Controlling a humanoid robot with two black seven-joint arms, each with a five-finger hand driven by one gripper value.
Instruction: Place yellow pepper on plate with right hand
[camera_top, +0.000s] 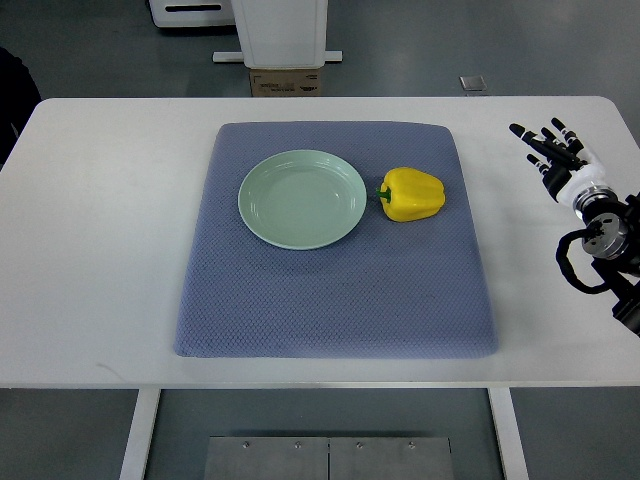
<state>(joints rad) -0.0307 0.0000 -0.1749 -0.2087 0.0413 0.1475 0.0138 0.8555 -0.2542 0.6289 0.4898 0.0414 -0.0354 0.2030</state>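
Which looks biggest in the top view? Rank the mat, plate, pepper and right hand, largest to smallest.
1. Mat
2. Plate
3. Pepper and right hand: they look about alike, and the hand may be nearer the camera, so no ranking between them.

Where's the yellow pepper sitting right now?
In the top view, the yellow pepper lies on the blue mat, just right of the green plate and left of the open right robot hand.
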